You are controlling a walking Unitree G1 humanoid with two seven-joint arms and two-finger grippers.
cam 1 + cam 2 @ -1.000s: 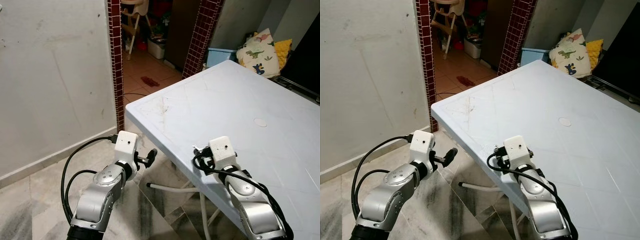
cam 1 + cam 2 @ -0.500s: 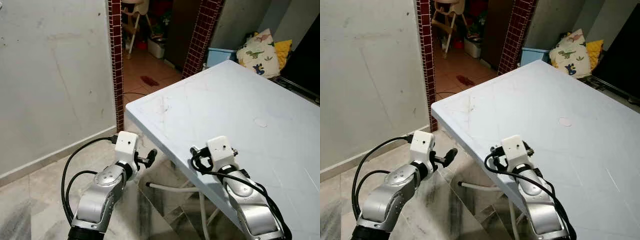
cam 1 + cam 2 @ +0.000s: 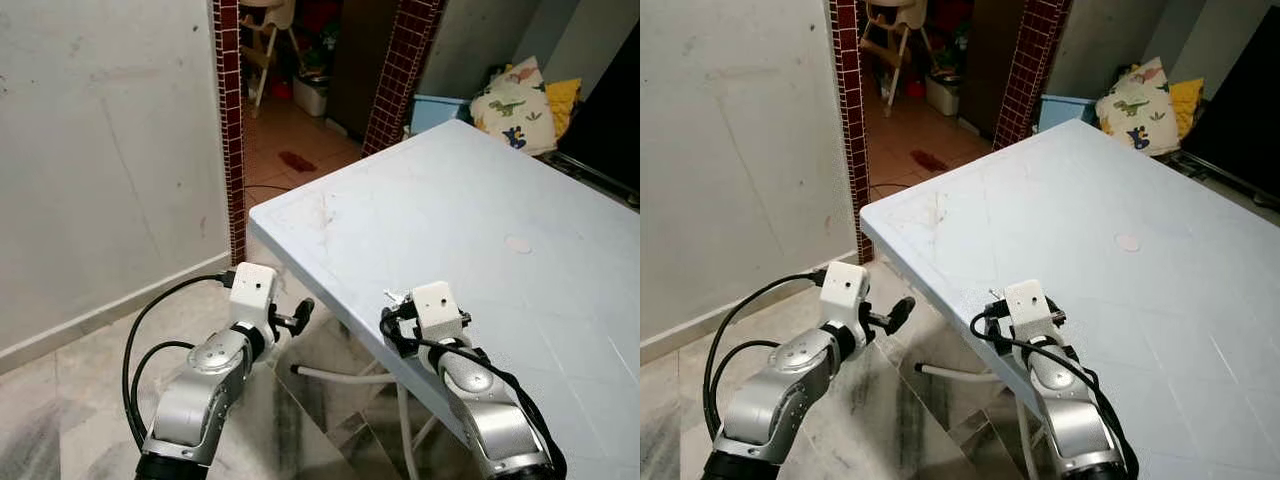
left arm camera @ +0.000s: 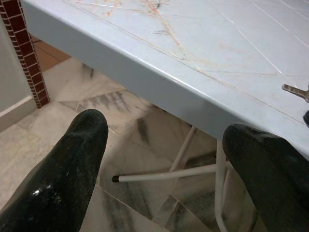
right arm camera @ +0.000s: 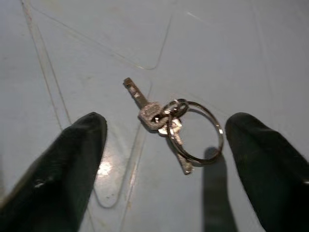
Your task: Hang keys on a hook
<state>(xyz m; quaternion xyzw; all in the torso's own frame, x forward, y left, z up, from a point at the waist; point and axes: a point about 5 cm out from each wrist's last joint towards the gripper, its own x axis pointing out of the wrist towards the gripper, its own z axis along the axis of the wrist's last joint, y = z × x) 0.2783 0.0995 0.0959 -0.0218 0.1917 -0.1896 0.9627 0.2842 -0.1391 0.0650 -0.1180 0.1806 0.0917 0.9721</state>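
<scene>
Keys (image 5: 166, 122) lie flat on the pale table (image 3: 470, 200), close to its near edge, on a metal ring with one blade pointing away from the ring and another tucked under it; nothing grips them yet. Over them hangs the right gripper (image 5: 166, 159), its two black fingers (image 5: 67, 164) spread wide so that the bunch sits in the gap between them, neither finger touching metal; from the head camera the same gripper (image 3: 400, 312) is largely hidden behind its white wrist block, low over the table's near edge. That straddling pose looks chosen for a pinch from above; the keys are thin and lie flush with the surface, so the fingers would probably need to come right down to the tabletop before closing, and the raised ring looks the easiest part to catch. A slip seems likely if only a flat blade is pinched.

The left gripper (image 3: 292, 318) is held out over the marble floor (image 3: 70, 400) beside the table, short of its edge, fingers apart and carrying nothing; it looks parked clear of the work; its wrist camera catches a key tip (image 4: 294, 91) on the table's top near the edge.

I cannot make out any hook; a plain wall (image 3: 100, 150) and a tiled doorway (image 3: 232, 130) stand ahead, so the hanging part is yet to come.
</scene>
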